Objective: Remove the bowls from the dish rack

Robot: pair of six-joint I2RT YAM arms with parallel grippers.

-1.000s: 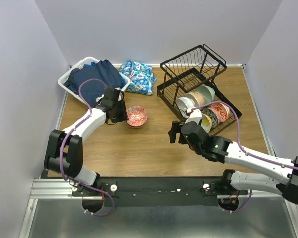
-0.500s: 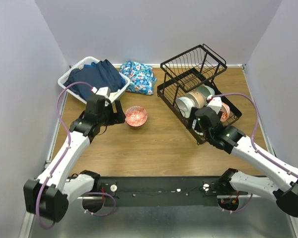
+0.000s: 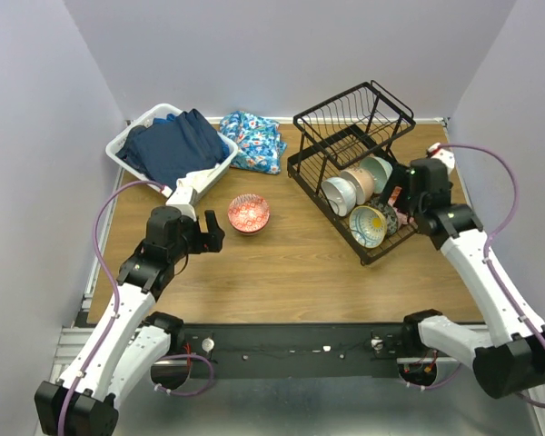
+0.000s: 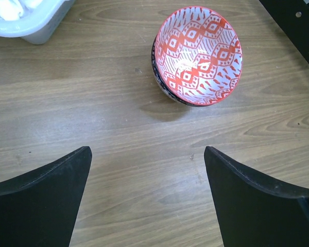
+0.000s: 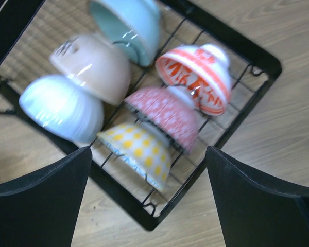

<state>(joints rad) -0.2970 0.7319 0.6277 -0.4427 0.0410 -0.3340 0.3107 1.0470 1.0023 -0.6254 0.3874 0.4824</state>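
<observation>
Release done: left gripper [image 4: 147, 152], wide open and empty, has backed off the red-patterned bowl [image 4: 198, 54]; right gripper [image 5: 147, 152], likewise open and empty, now hovers over the remaining bowls [image 5: 167, 116] in the dish rack [image 5: 272, 62].

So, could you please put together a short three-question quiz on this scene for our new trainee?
1. How many bowls can be counted in the dish rack in the right wrist view?
2. True or false: the left arm's jaws are shut on the red patterned bowl.
3. What lies in the white basket? A) bowls B) dark blue cloth C) cutlery

Key: 1. Six. 2. False: the jaws stand open, and the bowl sits on the table ahead of them. 3. B.
</observation>
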